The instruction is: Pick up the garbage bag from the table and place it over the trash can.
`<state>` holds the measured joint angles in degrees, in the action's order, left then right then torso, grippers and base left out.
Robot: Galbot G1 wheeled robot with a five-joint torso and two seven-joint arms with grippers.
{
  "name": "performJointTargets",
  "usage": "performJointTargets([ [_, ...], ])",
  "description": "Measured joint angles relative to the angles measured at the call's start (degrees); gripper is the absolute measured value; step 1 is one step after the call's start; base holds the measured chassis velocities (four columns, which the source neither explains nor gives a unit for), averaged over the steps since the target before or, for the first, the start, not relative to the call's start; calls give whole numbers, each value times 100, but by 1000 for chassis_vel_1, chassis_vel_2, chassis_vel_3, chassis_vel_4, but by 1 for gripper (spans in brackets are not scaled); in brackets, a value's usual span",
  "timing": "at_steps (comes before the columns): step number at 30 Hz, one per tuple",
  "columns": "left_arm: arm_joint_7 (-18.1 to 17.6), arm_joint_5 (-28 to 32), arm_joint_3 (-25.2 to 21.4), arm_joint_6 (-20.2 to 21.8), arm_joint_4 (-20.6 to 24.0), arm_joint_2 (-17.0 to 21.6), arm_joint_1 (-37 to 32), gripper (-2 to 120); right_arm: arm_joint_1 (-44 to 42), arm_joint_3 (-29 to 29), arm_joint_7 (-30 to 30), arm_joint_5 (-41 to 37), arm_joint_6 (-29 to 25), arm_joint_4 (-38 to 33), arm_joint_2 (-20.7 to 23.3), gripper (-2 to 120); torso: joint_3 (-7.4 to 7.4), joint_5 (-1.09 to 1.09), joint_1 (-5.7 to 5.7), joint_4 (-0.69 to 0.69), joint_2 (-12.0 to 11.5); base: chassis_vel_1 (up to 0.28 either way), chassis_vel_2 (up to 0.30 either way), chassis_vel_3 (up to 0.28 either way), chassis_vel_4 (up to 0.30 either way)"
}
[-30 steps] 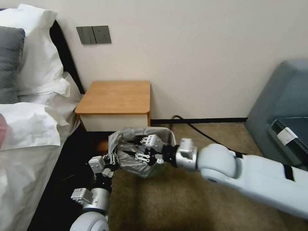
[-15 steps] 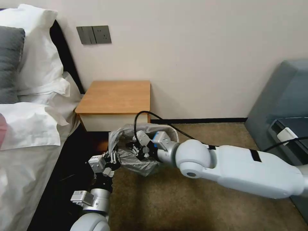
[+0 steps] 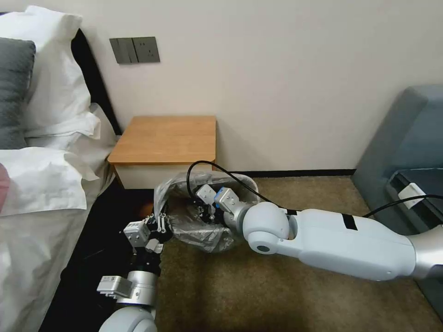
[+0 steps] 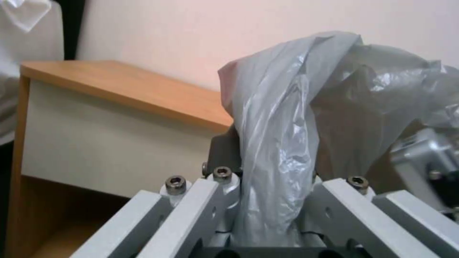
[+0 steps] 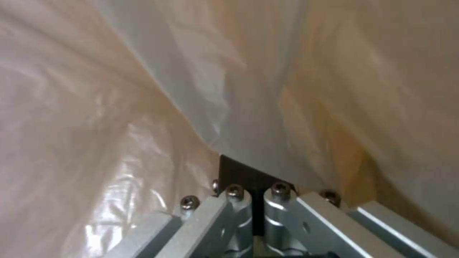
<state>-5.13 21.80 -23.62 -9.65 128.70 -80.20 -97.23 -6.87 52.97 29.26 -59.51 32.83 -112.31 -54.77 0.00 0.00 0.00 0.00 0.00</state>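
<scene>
- The garbage bag (image 3: 198, 230) is sitting low in the middle of the head view, draped over the trash can (image 3: 247, 184), whose cream rim is peeking out at the bag's upper right, just below the table (image 3: 166, 138).
- The left gripper (image 3: 161, 227) is working at the bag's left edge, lower left of centre; in the left wrist view its fingers (image 4: 225, 186) are pinching a rope of grey film between them, closed narrow on the plastic.
- The right gripper (image 3: 203, 213) is reaching down inside the bag's mouth from the right; in the right wrist view its fingers (image 5: 249, 200) are pressed together, with film lying all around them. Whether any plastic is caught between them, one cannot tell.
- Doing this step well probably means the left keeping its pinch on the edge as an anchor while the right is pressing the film down into the bin and outward to the far rim, slowly, since film this thin looks likely to tear or slip.
- The bag's mouth is pointing up and slightly toward the camera, and its long axis is running roughly left to right across the frame, along the bin's opening.
- Judged from here, the left side is bunched, not yet folded over the rim.
</scene>
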Motion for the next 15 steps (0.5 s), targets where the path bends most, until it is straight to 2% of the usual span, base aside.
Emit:
performJointTargets([
  [10,146,-245,4,-152,-49,-40,-2,8,-1,-34,647,-545,321,130,-213,0,0,0,0,0,0,0,0,0,0],
  [15,260,-438,-5,-307,-92,-112,-24,8,-54,-159,1046,-1103,372,224,-331,0,0,0,0,0,0,0,0,0,0],
])
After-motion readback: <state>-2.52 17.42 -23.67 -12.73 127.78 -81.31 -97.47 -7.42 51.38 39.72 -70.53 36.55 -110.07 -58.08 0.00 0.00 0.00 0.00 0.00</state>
